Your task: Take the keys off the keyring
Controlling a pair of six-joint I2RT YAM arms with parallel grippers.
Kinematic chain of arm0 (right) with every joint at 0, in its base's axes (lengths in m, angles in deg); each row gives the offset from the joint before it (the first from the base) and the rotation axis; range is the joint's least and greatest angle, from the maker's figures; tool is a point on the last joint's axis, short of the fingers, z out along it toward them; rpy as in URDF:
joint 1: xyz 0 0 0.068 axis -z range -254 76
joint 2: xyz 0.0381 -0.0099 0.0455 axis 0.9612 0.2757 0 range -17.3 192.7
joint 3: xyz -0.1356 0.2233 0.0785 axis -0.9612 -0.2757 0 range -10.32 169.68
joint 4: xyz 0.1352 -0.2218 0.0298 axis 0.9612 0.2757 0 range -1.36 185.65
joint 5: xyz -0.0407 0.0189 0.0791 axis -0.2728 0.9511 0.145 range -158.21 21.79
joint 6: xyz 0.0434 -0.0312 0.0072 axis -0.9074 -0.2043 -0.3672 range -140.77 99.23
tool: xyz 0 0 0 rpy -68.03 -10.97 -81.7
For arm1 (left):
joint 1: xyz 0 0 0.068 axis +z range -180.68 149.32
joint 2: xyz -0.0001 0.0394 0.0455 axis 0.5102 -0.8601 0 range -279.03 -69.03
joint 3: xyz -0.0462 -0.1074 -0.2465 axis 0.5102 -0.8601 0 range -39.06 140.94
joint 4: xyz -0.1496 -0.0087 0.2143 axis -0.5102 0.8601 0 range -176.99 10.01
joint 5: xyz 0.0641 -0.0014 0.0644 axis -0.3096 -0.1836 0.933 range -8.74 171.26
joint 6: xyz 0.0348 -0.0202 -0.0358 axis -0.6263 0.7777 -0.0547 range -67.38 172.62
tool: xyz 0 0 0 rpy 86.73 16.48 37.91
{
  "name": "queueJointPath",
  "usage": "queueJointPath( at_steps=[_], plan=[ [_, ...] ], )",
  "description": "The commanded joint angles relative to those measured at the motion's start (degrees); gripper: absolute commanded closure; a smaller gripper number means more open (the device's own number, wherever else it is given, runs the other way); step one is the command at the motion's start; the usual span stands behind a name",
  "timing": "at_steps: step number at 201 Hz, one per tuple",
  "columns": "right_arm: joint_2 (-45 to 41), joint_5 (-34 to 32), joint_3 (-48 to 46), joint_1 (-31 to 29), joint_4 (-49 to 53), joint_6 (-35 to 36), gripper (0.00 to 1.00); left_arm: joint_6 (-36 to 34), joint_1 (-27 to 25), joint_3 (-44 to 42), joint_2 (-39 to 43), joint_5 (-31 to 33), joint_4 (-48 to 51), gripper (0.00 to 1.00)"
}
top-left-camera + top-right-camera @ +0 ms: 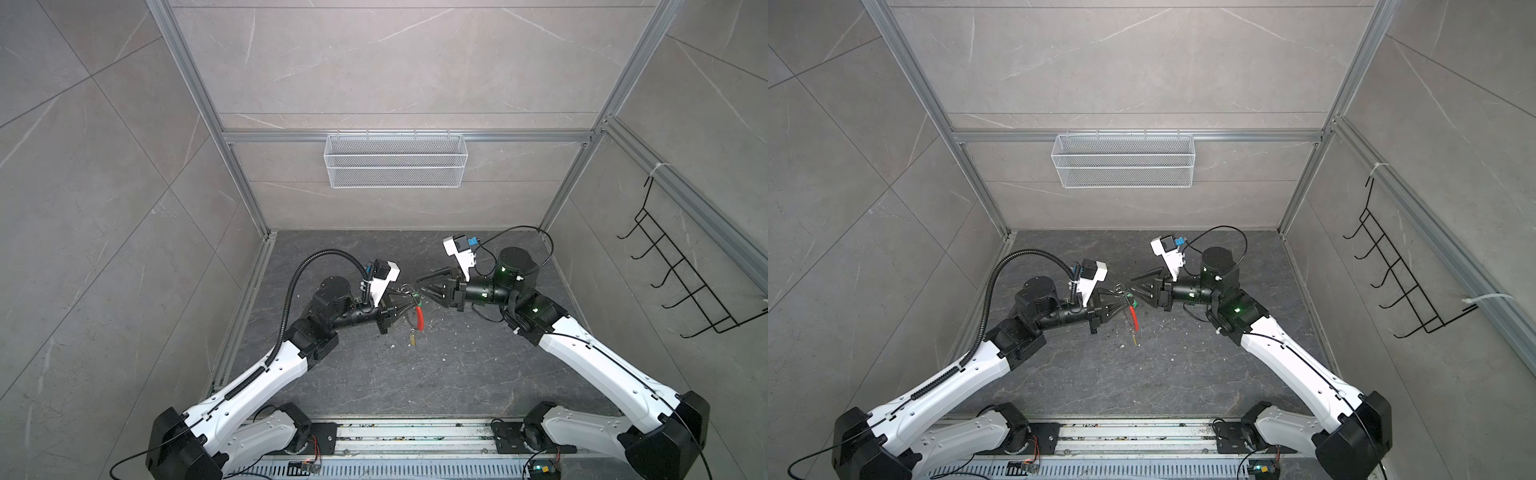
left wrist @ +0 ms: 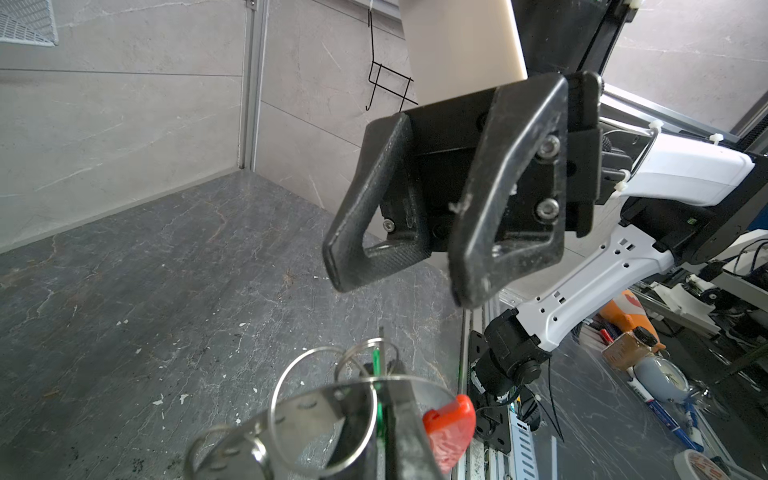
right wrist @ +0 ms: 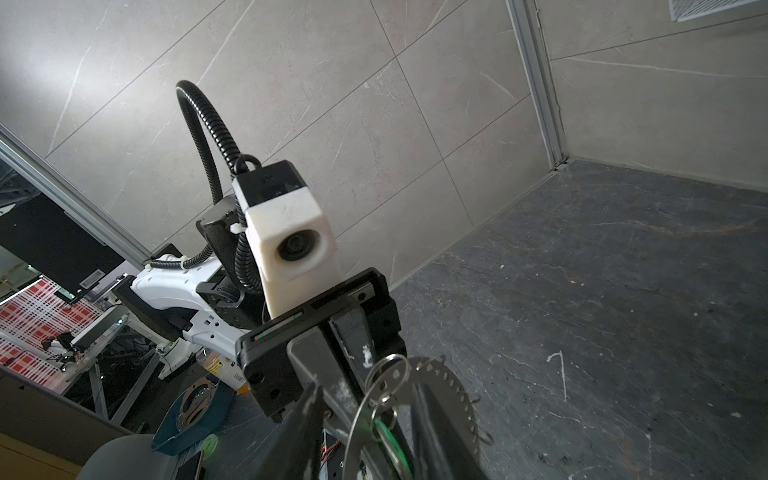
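Mid-workspace, over the dark marbled stone tabletop [image 1: 415,386], my left gripper [image 1: 407,301] is clamped shut on the keyring [image 1: 419,318], a large thin wire loop with a red curved plastic sleeve. If that pinch slips, the whole loop swings or drops and I lose the line-up. The small oblong yellow plastic key tag [image 1: 412,340] dangles from the loop's low end and could swing and snag at any tug. The small oblong green plastic key tag [image 1: 417,296] sits up by my left fingertips among the silver steel split rings [image 2: 274,399], edge-on in the left wrist view, so I judge a grab here may catch a ring or the wire instead. My right gripper [image 2: 405,286] hangs just beside it, jaws apart and empty. Closing off-centre would knock the tag aside, and pulling against a ring not yet worked open would wrench the loop from my left grip.
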Motion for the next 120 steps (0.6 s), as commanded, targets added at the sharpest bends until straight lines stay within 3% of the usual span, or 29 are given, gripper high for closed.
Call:
queueJointPath(
  at_steps=[1, 120],
  plan=[
    [0.8, 1.2, 2.2, -1.2, 2.6, 2.5, 0.61, -1.7, -0.3, 1.5, 1.0, 0.2, -1.7, 1.00],
    [0.7, -4.6, 2.2, -3.5, 8.0, 6.9, 0.81, -1.3, -0.4, 1.5, 2.0, 1.0, -1.6, 1.00]
  ],
)
